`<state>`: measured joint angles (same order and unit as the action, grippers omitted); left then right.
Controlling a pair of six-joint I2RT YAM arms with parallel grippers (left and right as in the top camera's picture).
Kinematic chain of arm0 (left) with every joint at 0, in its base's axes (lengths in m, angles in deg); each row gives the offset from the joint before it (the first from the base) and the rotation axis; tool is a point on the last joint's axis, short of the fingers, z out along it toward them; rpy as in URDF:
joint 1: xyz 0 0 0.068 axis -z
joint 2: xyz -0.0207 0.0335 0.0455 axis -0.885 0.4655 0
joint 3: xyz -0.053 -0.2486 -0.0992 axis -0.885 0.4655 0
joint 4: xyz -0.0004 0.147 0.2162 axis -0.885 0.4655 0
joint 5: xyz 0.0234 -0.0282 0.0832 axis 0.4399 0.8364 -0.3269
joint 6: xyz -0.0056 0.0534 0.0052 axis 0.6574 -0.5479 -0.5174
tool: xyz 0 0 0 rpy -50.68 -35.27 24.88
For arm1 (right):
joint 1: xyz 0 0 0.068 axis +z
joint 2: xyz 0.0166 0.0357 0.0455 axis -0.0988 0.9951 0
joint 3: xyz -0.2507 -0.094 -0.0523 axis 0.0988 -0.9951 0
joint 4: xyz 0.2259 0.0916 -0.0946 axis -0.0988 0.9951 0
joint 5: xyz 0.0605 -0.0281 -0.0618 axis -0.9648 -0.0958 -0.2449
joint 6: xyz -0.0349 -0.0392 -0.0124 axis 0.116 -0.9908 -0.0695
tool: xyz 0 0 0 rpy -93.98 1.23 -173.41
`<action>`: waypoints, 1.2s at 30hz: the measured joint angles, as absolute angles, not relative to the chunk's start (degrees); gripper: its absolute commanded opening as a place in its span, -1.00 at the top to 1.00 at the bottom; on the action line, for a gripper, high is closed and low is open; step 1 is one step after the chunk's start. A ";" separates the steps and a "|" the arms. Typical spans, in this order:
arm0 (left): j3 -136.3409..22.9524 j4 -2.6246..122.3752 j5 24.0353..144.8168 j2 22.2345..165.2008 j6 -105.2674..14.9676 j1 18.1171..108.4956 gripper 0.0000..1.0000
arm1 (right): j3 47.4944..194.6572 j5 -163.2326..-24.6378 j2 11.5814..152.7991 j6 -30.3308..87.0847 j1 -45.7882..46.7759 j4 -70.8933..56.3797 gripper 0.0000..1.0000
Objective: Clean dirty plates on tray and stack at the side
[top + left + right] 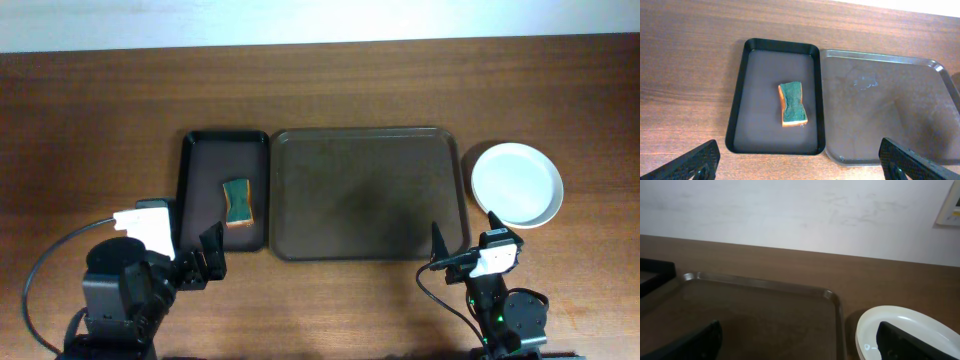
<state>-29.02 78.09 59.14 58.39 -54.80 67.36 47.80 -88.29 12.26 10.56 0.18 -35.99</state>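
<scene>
both grippers stand spread wide and hold nothing. from overhead, my left gripper (200,262) hangs at the front edge of the black sponge tray (186,190), and my right gripper (467,232) at the front right corner of the brown tray (366,133). that tray is bare. the plates (516,184) sit on the table (100,120) just beside its right rim, the top one white and clean; how many lie beneath i cannot tell. from the left wrist, the sponge (793,104) lies loose in its tray, the two trays edge to edge. from the right wrist, the plate rim is close under my right finger (920,342). i judge the job done or nearly so, with open table in front and to the left.
</scene>
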 measured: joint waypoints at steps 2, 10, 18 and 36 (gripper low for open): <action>-29.02 78.09 59.14 58.39 -54.80 67.36 -0.99 | 47.80 -88.29 12.26 10.54 0.18 -35.99 -0.97; -29.02 78.09 59.14 58.39 -54.80 67.36 -0.99 | 47.80 -88.29 12.26 10.39 0.18 -35.99 -0.97; -28.96 78.22 58.74 57.82 -54.97 67.36 -0.99 | 47.80 -88.29 12.26 10.37 0.18 -35.99 -0.97; 10.95 46.90 53.96 23.74 -56.05 66.03 -0.99 | 47.80 -88.29 12.22 10.17 0.18 -35.97 -0.97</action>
